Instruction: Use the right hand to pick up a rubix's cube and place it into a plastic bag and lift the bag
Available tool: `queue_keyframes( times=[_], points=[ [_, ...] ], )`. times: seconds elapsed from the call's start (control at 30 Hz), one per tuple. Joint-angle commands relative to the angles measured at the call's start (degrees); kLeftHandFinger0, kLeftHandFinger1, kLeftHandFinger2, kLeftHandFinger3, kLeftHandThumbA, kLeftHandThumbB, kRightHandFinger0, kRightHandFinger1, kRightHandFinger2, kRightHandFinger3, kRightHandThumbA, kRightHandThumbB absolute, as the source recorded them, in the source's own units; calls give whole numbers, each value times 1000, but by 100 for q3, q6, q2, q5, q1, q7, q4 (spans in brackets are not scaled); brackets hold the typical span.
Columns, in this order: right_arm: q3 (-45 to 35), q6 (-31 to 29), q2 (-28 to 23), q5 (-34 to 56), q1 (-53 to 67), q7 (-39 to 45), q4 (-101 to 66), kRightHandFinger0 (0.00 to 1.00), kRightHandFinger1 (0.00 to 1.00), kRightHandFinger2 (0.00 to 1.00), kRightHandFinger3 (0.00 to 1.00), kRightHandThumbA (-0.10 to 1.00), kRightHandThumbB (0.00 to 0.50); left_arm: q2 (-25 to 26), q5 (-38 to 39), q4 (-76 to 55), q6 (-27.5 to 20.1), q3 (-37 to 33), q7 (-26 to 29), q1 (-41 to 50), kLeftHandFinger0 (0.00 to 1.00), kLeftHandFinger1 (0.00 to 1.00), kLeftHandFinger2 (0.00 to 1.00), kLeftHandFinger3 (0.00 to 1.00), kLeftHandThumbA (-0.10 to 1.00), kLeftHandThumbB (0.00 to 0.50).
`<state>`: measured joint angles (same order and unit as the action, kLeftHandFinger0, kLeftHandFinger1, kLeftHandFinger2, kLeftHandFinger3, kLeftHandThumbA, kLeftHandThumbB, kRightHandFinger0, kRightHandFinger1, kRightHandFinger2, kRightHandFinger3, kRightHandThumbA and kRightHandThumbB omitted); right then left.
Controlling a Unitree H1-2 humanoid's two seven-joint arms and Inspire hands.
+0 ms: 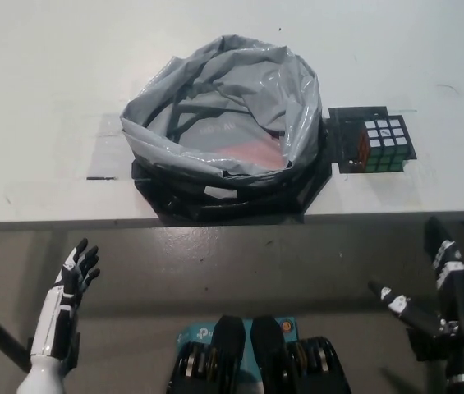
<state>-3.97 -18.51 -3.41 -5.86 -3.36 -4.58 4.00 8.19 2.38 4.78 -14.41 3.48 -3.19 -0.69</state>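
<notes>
A Rubik's cube (384, 141) sits on a black patch of the white table (43, 98), just right of the bag. The grey plastic bag (223, 107) stands open at the table's middle, its mouth facing up, with something reddish dimly visible inside. My black right hand (433, 287) hovers below the table's front edge at the lower right, fingers spread, holding nothing, well short of the cube. My white left hand (74, 275) hovers at the lower left, fingers apart, also below the table edge.
A black mat (240, 203) lies under the bag and reaches the table's front edge. A grey taped rectangle (104, 148) marks the table left of the bag. The floor below the edge is dark grey.
</notes>
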Motion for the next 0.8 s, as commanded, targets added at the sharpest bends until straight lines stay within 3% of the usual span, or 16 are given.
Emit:
queue_keyframes(
  times=[0.0,0.13,0.2,0.23,0.3,0.37,0.47,0.57,0.6,0.77],
  points=[
    [-196,-51,128,-1701,-115,-750,-1308,1000,1000,1000,1000,1000,248,155,89,-650,-190,-169,-315,206,1000,1000,1000,1000,1000,244],
    [-119,1218,-190,-2089,-694,14,-2391,1000,1000,1000,1000,1000,317,184,86,-870,-194,-263,-418,292,1000,1000,1000,1000,1000,234],
    [-82,1464,-462,-2129,-971,328,-2563,1000,1000,1000,1000,946,318,188,88,-855,-227,-277,-433,308,1000,1000,1000,1000,1000,238],
    [-74,1714,-781,-2058,-1217,652,-2656,1000,1000,1000,1000,933,347,200,97,-837,-225,-293,-459,306,1000,1000,1000,1000,1000,263],
    [-50,2164,-1255,-1982,-1563,1135,-2836,1000,1000,1000,1000,930,358,228,112,-829,-217,-314,-494,302,1000,1000,1000,1000,1000,271],
    [-31,2797,-1888,-1634,-2102,1692,-2958,1000,1000,1000,1000,837,392,258,103,-791,-241,-316,-504,279,1000,1000,1000,1000,1000,288],
    [104,3078,-2618,-1477,-2882,2153,-2572,1000,1000,1000,1000,798,422,292,129,-744,-245,-292,-511,241,1000,1000,1000,1000,1000,272],
    [345,3220,-3118,-1234,-3609,2577,-1902,1000,1000,1000,1000,812,460,308,127,-722,-208,-274,-518,220,1000,1000,1000,1000,1000,286],
    [577,3313,-3335,-1338,-4034,2882,-1504,1000,1000,1000,1000,852,493,314,177,-702,-191,-276,-542,218,1000,1000,1000,1000,1000,295],
    [1366,3736,-3578,-1591,-5129,3634,-332,1000,1000,1000,1000,773,496,347,163,-680,-177,-296,-571,235,1000,1000,1000,1000,1000,299]
  ],
)
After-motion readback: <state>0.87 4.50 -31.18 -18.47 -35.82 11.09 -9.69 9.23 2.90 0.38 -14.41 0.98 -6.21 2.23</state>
